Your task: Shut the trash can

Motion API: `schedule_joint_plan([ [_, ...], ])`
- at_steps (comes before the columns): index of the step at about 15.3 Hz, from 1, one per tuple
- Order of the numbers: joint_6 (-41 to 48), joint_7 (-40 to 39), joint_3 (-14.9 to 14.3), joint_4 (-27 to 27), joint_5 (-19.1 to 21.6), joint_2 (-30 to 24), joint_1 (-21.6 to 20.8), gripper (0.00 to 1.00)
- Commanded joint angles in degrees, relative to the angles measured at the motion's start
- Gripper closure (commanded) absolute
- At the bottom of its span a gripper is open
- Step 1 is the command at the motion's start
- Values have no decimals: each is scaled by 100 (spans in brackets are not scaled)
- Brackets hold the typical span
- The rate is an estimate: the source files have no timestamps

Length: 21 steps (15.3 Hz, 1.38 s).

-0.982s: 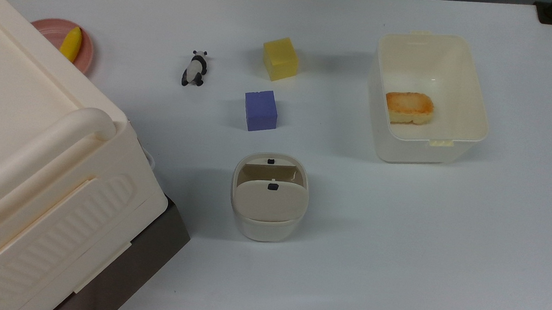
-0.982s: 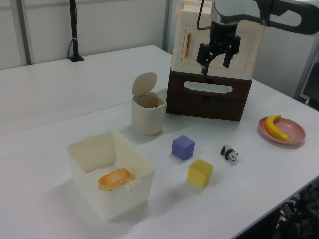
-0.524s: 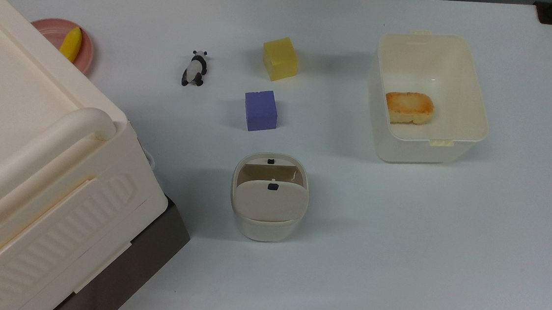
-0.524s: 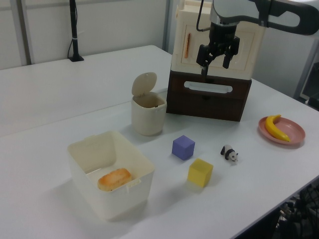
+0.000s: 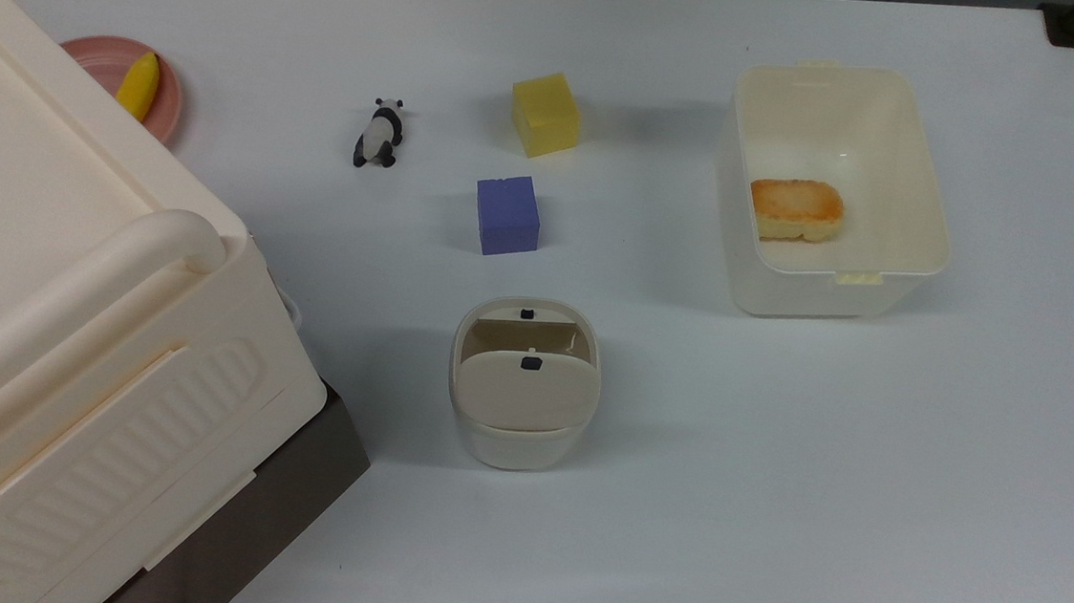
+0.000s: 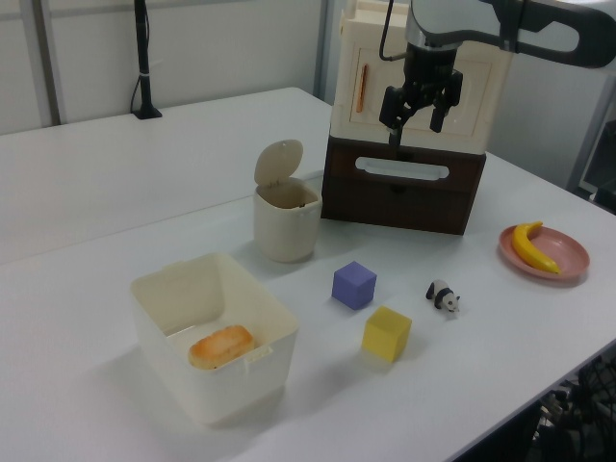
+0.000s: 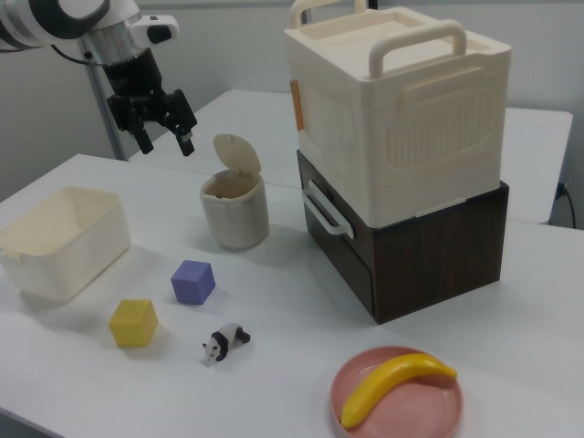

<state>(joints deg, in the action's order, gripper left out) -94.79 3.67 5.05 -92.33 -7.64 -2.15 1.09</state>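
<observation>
A white desk (image 5: 773, 473) carries several small things. Near its middle stands the trash can (image 5: 524, 387) (image 6: 286, 221) (image 7: 235, 208), a small cream bin with a rounded-square top. Its flap lid (image 6: 278, 162) (image 7: 237, 153) is tipped up on its hinge, so the mouth of the bin is open, and a tiny black square mark shows on the lid in the top view.

The robot's jaws (image 6: 416, 108) (image 7: 158, 121) hang in the air above the desk, well apart from the trash can. The two black fingers are spread apart and hold nothing. In the right view the jaws hang up and to the right view's left of the bin.

Just beside the trash can sits a big cream box (image 5: 67, 303) (image 7: 401, 100) with a handle, stacked on a dark brown drawer unit (image 7: 429, 246) at one edge of the desk.

A purple cube (image 5: 507, 215) (image 7: 192, 281) lies near the trash can, a yellow cube (image 5: 545, 114) (image 7: 133, 323) beyond it, and a small toy panda (image 5: 380, 133) (image 7: 224, 343) near the cubes.

Toward the opposite edge of the desk is a larger open cream tub (image 5: 928, 208) (image 6: 250, 375) with a piece of toasted bread (image 5: 795, 208) (image 6: 221, 346) inside.

A pink plate (image 5: 164, 104) (image 7: 365, 406) with a banana (image 5: 139, 84) (image 7: 394, 383) on it rests near a desk edge beside the big box.
</observation>
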Motion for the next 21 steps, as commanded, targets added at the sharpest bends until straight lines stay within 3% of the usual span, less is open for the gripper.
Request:
schedule_joint_plan([
  [1, 128, -139, -57, -13, 52, -40, -57, 0],
  [11, 145, -148, -40, -30, 44, 66, -127, 0],
  [13, 145, -200, -48, -13, 44, 57, -83, 21],
  [14, 137, -209, -48, 13, 70, 65, -74, 62],
  [16, 75, -235, -101, 22, 149, 65, -48, 100],
  [19, -134, -349, -110, 22, 140, 92, -48, 100],
  [21, -835, -647, -110, 14, 167, 118, -48, 100],
])
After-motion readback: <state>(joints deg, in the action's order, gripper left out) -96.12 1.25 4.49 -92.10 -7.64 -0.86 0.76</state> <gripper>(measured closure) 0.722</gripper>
